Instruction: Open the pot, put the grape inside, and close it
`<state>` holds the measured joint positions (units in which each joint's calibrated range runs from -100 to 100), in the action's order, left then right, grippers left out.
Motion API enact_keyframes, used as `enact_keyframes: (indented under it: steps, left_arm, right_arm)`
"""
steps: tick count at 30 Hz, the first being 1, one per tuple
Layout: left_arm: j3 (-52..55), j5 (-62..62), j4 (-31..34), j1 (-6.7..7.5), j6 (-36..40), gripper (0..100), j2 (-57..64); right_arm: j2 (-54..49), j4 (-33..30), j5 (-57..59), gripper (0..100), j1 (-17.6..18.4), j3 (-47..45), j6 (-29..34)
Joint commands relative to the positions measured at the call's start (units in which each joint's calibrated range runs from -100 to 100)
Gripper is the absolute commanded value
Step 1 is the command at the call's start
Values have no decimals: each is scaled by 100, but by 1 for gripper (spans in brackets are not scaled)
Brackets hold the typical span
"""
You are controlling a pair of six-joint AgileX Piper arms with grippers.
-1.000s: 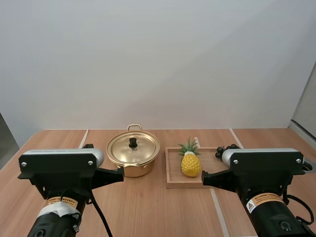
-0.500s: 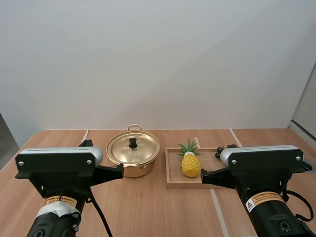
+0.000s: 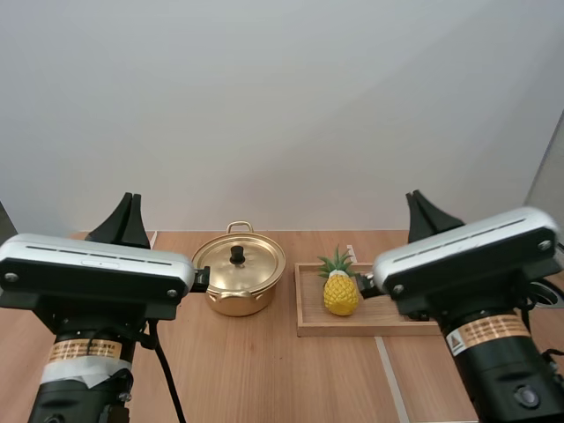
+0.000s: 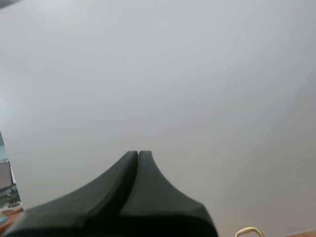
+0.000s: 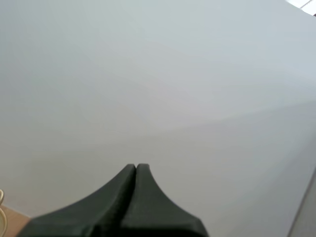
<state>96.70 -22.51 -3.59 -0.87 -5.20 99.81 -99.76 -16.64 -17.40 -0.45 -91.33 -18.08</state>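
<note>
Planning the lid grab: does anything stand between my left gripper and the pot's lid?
Nothing visible does. The left gripper, shut, points up at the left of the pot, whose lid is on and uncovered; the pineapple stands aside on the tray.

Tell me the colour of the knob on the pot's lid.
Black: the knob stands out against the gold lid. The high view shows it best.

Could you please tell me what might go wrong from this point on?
1. Both the left pincer and the right pincer are shut and pointing upward, so a descent without opening would bump rather than grasp.
2. The lid sits on the pot, and its black knob is small; a pinch could slip.
3. The pineapple on the wooden tray could be knocked during a reach there.
</note>
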Motion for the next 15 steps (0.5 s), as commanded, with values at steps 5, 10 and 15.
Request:
enact_keyframes:
  steps: [5,10,15]
  left_arm:
    - [-1663,744,-89,-6,296,2,19]
    - [-3254,2531,-817,-6,346,2,-454]
    - [-4773,4303,-818,-6,360,2,-1458]
  right_arm:
    - [-24,1004,2167,0,-15,1968,-65]
    - [468,1073,3925,0,-15,3439,-6]
    - [1605,965,6377,0,-15,5118,343]
